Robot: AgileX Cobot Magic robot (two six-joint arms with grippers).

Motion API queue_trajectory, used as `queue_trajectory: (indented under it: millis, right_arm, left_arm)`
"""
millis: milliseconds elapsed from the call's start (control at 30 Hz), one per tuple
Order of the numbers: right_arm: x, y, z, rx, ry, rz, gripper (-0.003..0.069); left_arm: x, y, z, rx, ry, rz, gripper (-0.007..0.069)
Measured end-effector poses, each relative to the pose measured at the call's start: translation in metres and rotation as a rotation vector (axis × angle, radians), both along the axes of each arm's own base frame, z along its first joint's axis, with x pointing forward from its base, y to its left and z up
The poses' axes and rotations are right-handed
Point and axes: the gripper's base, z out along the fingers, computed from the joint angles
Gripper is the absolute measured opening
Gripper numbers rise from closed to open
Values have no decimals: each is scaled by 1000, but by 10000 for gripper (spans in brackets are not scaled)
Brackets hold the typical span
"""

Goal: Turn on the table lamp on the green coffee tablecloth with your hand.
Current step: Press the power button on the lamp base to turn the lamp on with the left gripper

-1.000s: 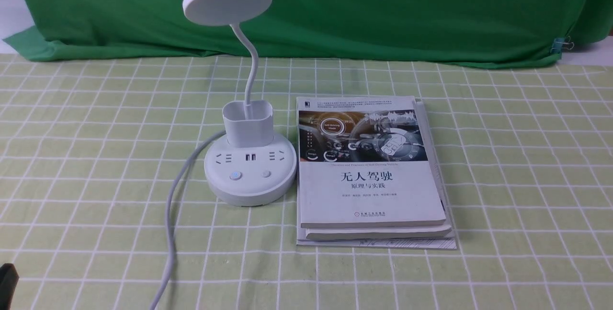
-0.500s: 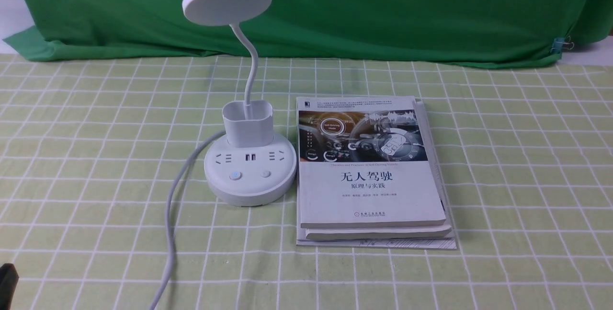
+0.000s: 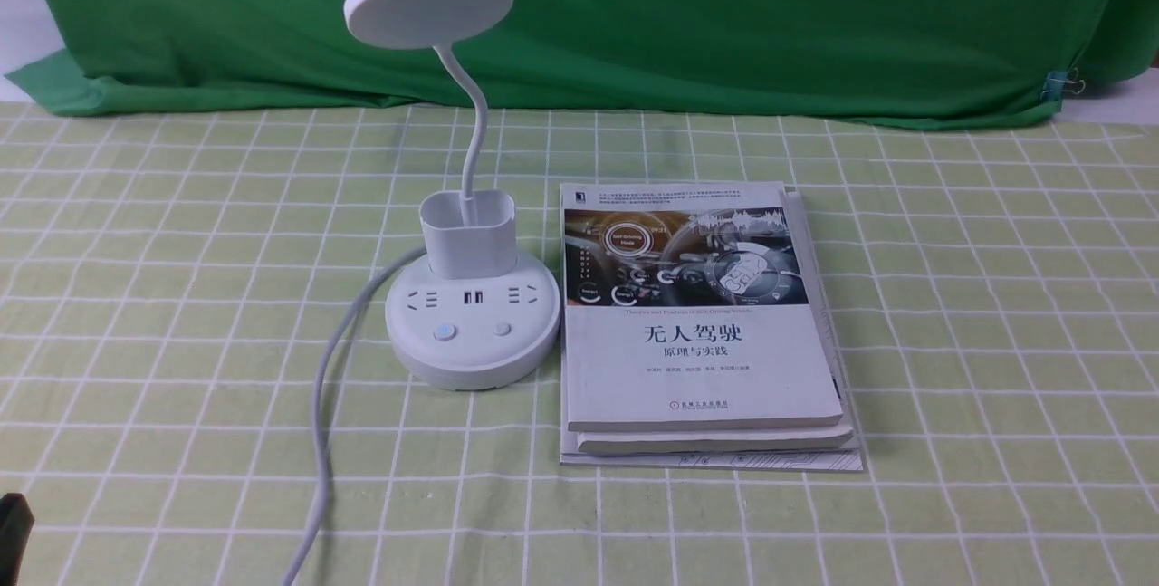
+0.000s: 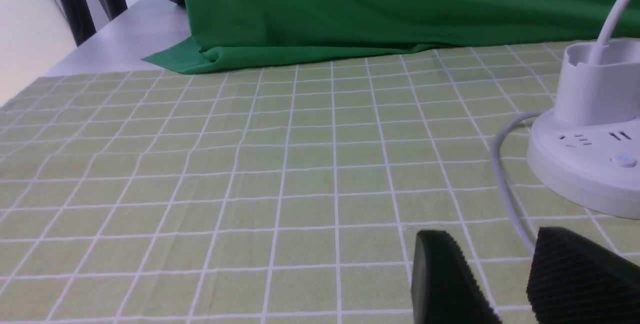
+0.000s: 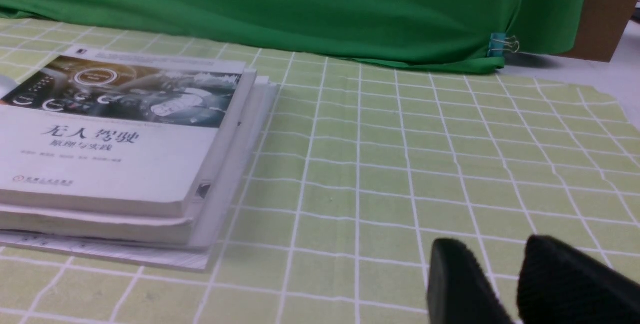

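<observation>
The white table lamp stands on the pale yellow-green checked tablecloth, left of centre. It has a round base with sockets and two buttons, a cup-like holder and a disc head. Its grey cord runs toward the front edge. The lamp head shows no light. My left gripper is open and empty, low over the cloth, short of the cord and the base. Only a black corner of it shows in the front view. My right gripper is open and empty over bare cloth.
A stack of books lies right beside the lamp base; it also shows in the right wrist view. A plain dark green cloth hangs along the back, held by a clip.
Almost nothing differs. The black corner of the left gripper at the front view's bottom left has shifted very slightly. The lamp and books have not moved.
</observation>
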Motion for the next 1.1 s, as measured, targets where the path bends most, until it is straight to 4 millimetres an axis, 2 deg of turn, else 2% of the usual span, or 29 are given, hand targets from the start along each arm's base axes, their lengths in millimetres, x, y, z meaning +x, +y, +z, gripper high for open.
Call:
queue_trajectory:
  millis: [200,367,400,533,700,767,800,833,900,1000,1100]
  right_arm:
    - [0,0,0,0,0,0,245]
    - [0,0,0,0,0,0,245]
    - [0,0,0,0,0,0,245]
    - [0,0,0,0,0,0,245]
    - [0,0,0,0,0,0,245]
    - [0,0,0,0,0,0,245]
    - [0,0,0,0,0,0,245]
    - [0,0,0,0,0,0,245]
    - [0,0,0,0,0,0,245]
    - [0,0,0,0,0,0,245]
    - [0,0,0,0,0,0,245]
  left_arm:
    - [1,-1,10,-74,-111,-6,241]
    - [0,0,27,-254,-311,4,241]
    - [-2,2,35,-292,-404,9,241]
    - [-4,3,42,-275,-487,9,241]
    - [4,2,56,-208,-438,2,241]
    - [14,1,77,-186,-404,-1,241]
    - [15,1,76,-186,-393,0,241]
    - [23,2,88,-180,-368,0,241]
    - [35,2,96,-179,-306,3,241]
    - [56,2,91,-183,-168,14,241]
    - [79,3,71,-157,3,23,241]
